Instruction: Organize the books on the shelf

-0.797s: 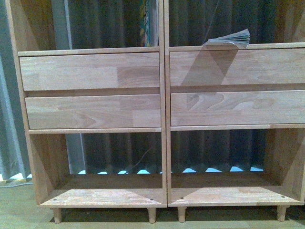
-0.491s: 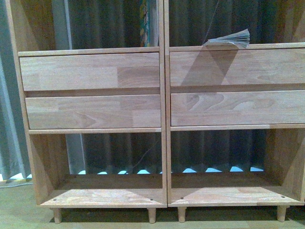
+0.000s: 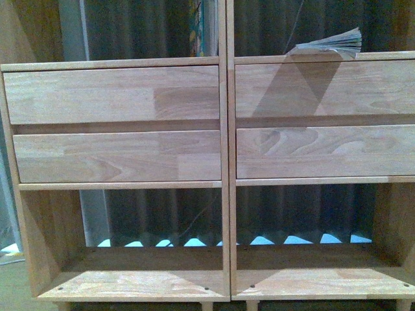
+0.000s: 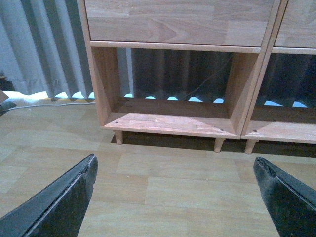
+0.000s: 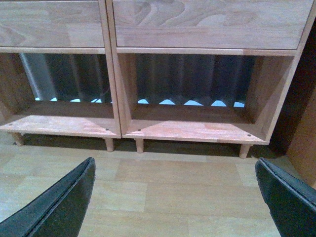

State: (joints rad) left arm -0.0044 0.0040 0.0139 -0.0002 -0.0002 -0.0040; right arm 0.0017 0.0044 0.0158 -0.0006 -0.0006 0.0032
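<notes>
The shelf (image 3: 225, 194) now fills more of the front view than it did a moment ago. Its twin units loom larger and sit lower in the picture, so the peg legs are nearly cut off at the bottom edge, and the floppy book (image 3: 331, 44) shows further right and a little higher than before. That book lies flat on the board just above the right unit's drawer fronts (image 3: 324, 87), with its pages fanned open toward the right. In the left unit's upper compartment an upright book (image 3: 202, 26) with a colourful cover stands against the side wall shared with the right unit. It is dim and cut off by the top edge, so it may be more than one volume. A dark pleated curtain (image 3: 155, 214) shows through the open back of both units. In the left wrist view the left gripper (image 4: 175, 163) hangs above the pale wooden floor (image 4: 49, 133) with its two dark fingers (image 4: 64, 200) spread wide and nothing between them, facing the left unit's bottom compartment and peg legs (image 4: 118, 137). A thin cable (image 4: 49, 103) lies along the foot of the curtain. In the right wrist view the right gripper (image 5: 175, 165) is likewise spread apart and holds nothing, well short of the shelf's lower boards.
</notes>
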